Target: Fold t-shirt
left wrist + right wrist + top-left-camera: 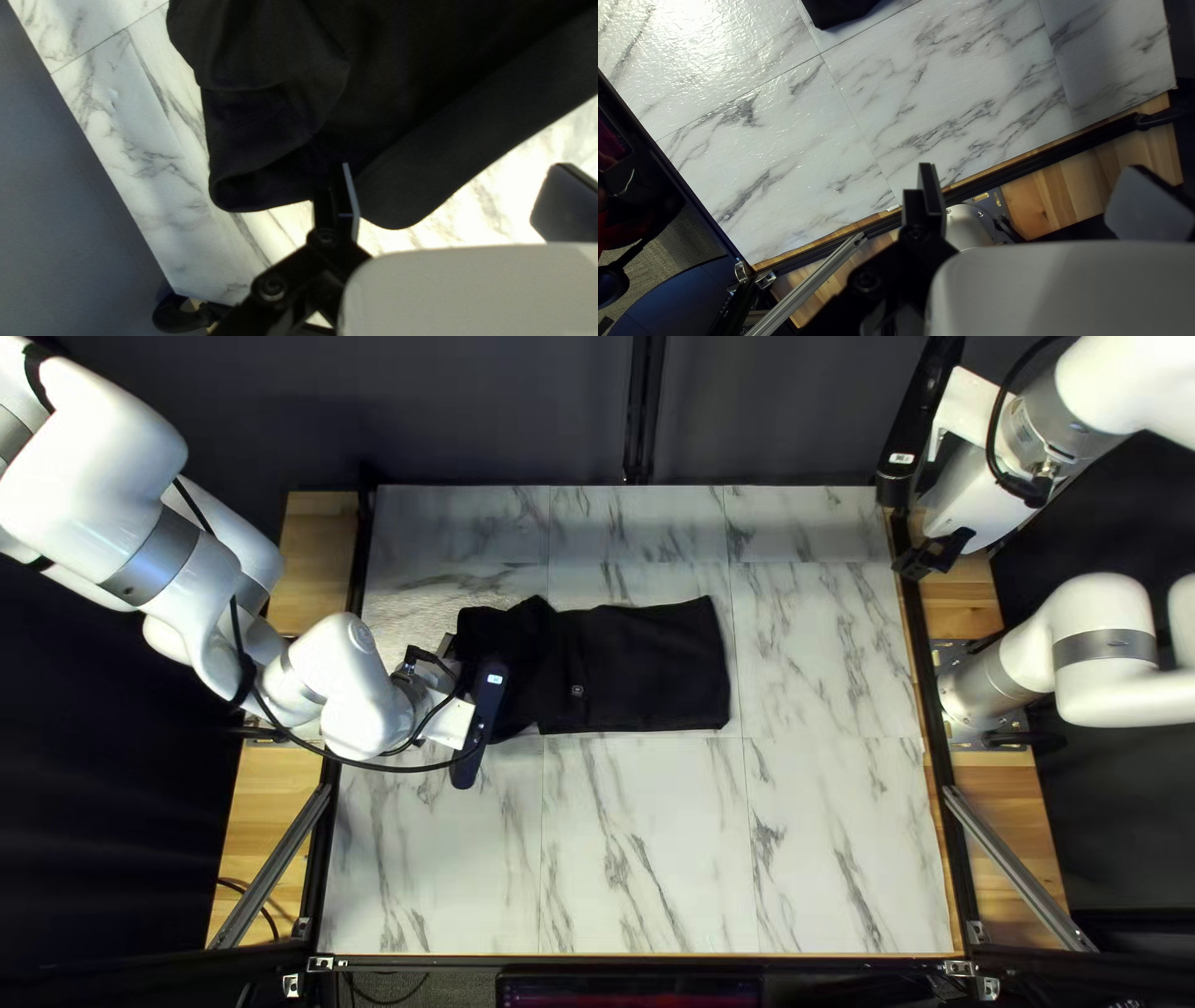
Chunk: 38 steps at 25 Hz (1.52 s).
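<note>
The black t-shirt (647, 666) lies as a narrow folded strip across the table, flat toward the right arm and rumpled near the left. My left gripper (479, 722) is over its rumpled end. Seen from the left wrist, loose folds of the shirt (268, 118) lie ahead of the open left gripper (455, 180); one finger overlaps the cloth's edge, the other is over bare table, and contact is unclear. My right gripper (931, 556) is raised by the table's far corner, away from the shirt. In the right wrist view a shirt corner (837, 11) shows beyond the open right gripper (1036, 177), which holds nothing.
Bare marble-patterned table (647, 846) lies on the near side of the shirt and toward the right arm. Black rails (927, 709) with wooden strips (255, 834) border the sides. A slanted metal bar (1015, 865) stands by the right edge, and a dark curtain (498, 411) hangs behind.
</note>
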Each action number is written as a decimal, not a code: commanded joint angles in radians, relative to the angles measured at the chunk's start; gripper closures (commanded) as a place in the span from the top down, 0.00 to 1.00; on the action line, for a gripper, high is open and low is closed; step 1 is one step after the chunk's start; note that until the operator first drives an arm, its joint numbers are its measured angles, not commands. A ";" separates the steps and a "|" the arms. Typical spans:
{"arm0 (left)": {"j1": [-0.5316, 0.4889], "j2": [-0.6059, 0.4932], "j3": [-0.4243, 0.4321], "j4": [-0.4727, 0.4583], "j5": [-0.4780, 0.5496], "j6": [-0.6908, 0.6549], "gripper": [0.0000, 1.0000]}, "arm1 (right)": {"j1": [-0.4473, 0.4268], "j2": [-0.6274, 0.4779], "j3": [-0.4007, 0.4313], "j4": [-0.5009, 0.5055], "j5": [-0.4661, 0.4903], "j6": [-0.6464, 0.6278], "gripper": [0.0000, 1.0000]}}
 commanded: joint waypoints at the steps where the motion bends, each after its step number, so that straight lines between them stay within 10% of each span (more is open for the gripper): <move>1: -0.005 0.009 0.015 0.035 -0.019 -0.010 0.58 | 0.000 0.000 0.000 0.000 0.000 0.000 1.00; 3: 0.000 0.020 0.021 0.056 -0.035 -0.013 0.08 | 0.000 0.000 0.000 0.000 0.000 0.000 1.00; 6: 0.022 0.039 0.026 0.087 -0.061 -0.012 0.00 | 0.000 0.000 0.000 0.000 0.000 0.000 1.00; 24: 0.012 -0.117 -0.077 0.052 0.137 0.206 0.00 | 0.000 0.000 0.000 0.000 0.000 0.000 1.00; 38: 0.099 -0.151 -0.168 0.172 0.073 0.359 0.00 | 0.000 0.000 0.000 0.000 0.000 0.000 1.00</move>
